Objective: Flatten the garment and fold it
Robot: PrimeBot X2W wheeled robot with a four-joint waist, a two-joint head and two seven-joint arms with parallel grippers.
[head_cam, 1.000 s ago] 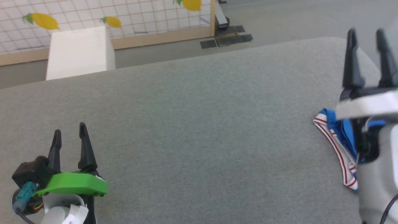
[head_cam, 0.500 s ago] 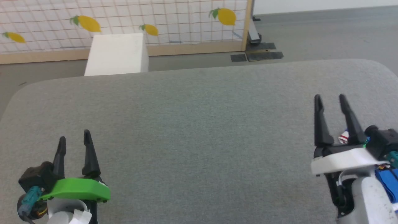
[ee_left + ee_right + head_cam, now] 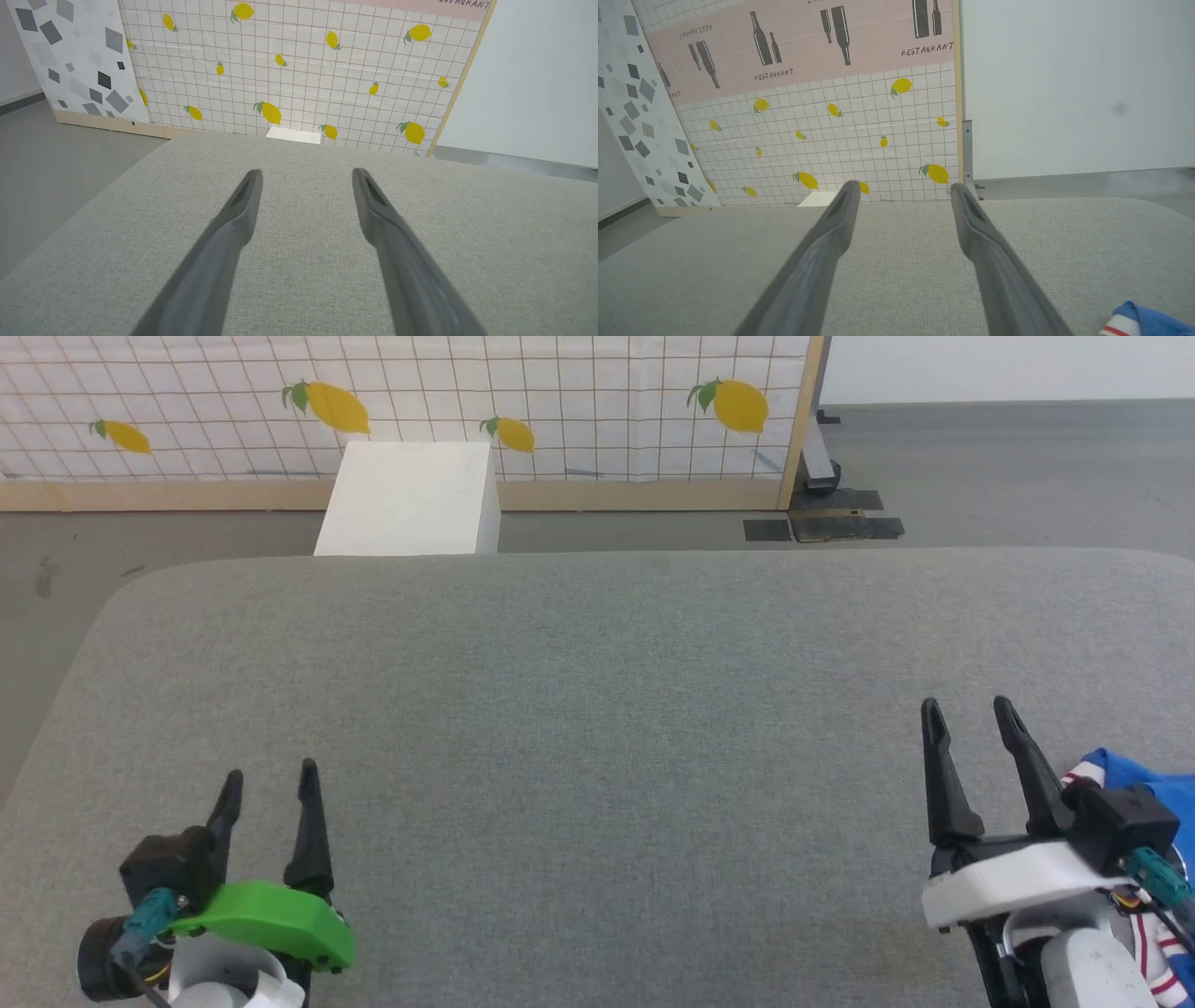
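We see the left end effector [image 3: 271, 770] low at the near left of the grey fabric-covered desk [image 3: 597, 644], its two dark fingers spread, nothing between them. Its wrist view agrees: fingers wide over bare fabric. The right end effector [image 3: 966, 704] sits at the near right, fingers likewise spread and empty. The two are well apart, bare desk between them.

The garment [image 3: 1128, 777] lies bunched on the desk just right of the right end effector, level with its finger bases, partly hidden by that wrist. We make out blue cloth with a white, red-striped edge. In the right wrist view it peeks in at the bottom right corner, outside the right finger, not between the fingers. We cannot tell whether cloth touches the wrist housing.

Ahead of both end effectors the desk runs flat to a rounded far edge. Beyond it, ahead of the left end effector and a little to its right, a white box [image 3: 411, 499] stands on the grey floor [image 3: 1008, 467]. Farther on stands a wood-framed panel [image 3: 560, 383] printed with a grid and yellow lemons. The right wrist view adds a pink band with bottles above the grid and a white wall [image 3: 1064, 93] right of the panel.
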